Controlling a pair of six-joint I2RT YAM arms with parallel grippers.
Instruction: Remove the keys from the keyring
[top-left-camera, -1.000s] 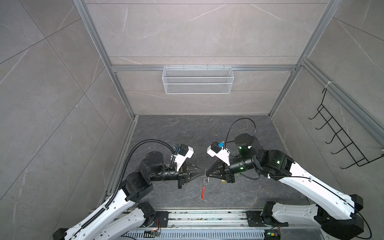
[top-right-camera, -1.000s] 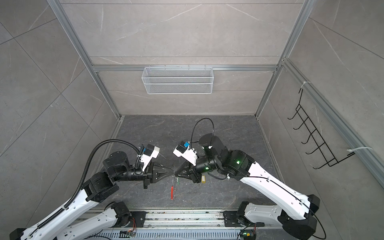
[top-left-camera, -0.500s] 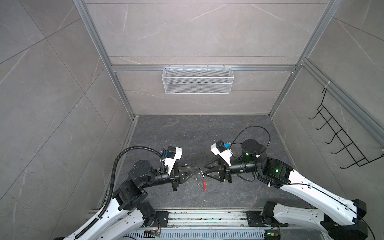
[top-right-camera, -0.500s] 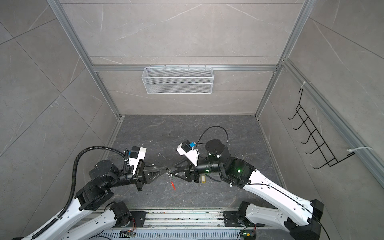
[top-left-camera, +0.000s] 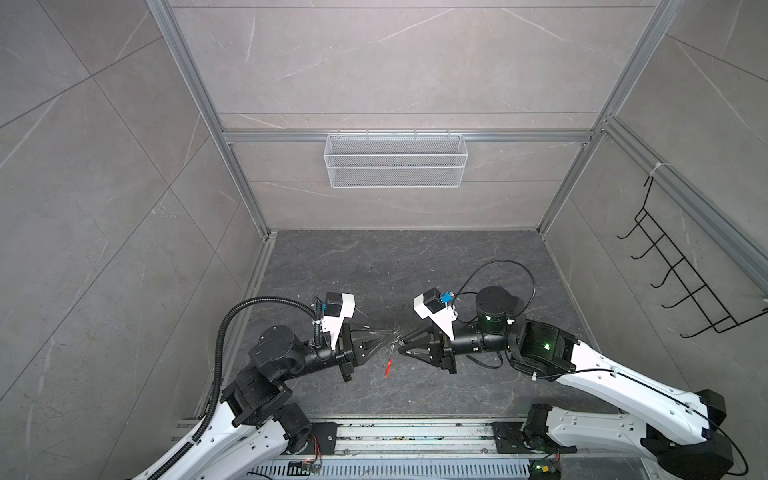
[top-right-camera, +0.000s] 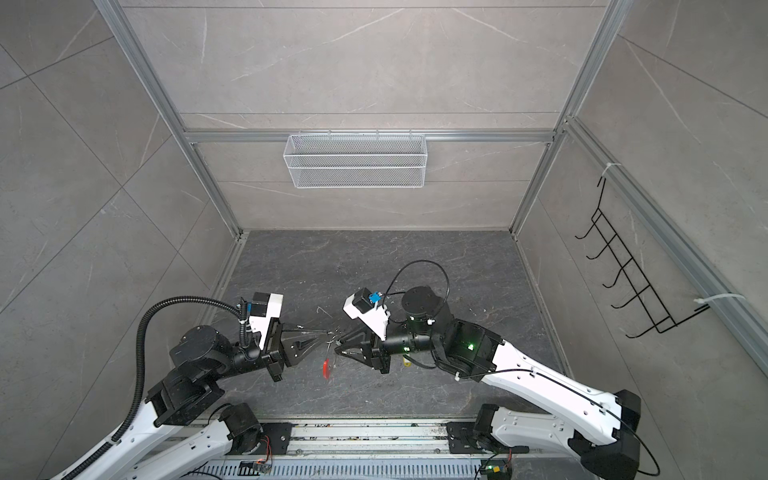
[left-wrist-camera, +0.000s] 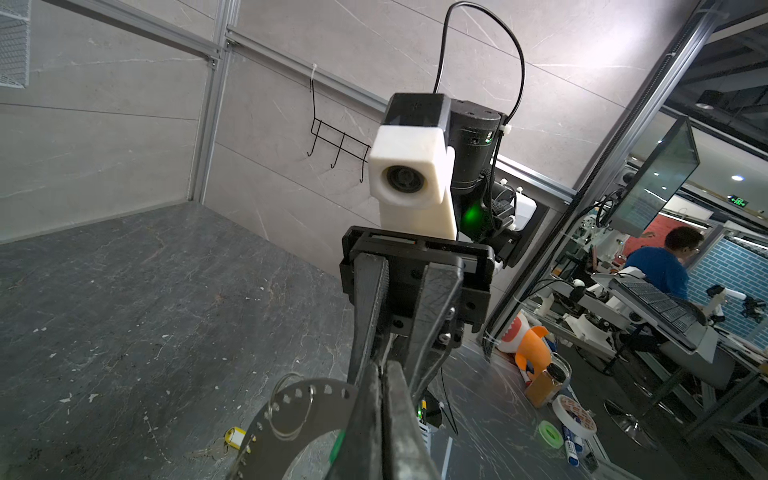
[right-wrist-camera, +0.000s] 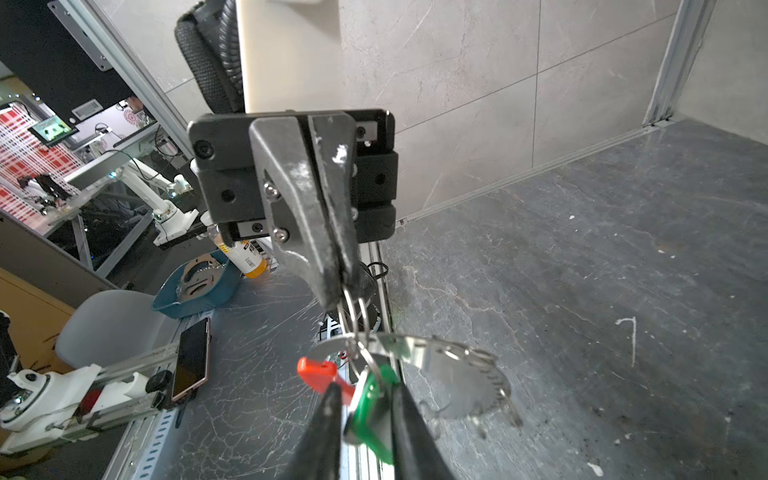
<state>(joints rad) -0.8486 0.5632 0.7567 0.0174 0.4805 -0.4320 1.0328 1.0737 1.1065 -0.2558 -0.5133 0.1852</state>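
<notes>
The left gripper (right-wrist-camera: 348, 291), jaws shut, is pinching the keyring (right-wrist-camera: 457, 374) above the worktop (right-wrist-camera: 582, 249), toward its front edge. The right gripper (right-wrist-camera: 365, 397), jaws narrow, is clamping the green key (right-wrist-camera: 370, 419). Probably best sliding it steadily along the keyring, not yanking.

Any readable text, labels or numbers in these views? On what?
Nothing is legible in any view.
Green sign: lit characters, too blurred.
Tape roll: red print, too small.
Bottle: barcode label, print too small.
Monitor: lines of text, too blurred.
</notes>
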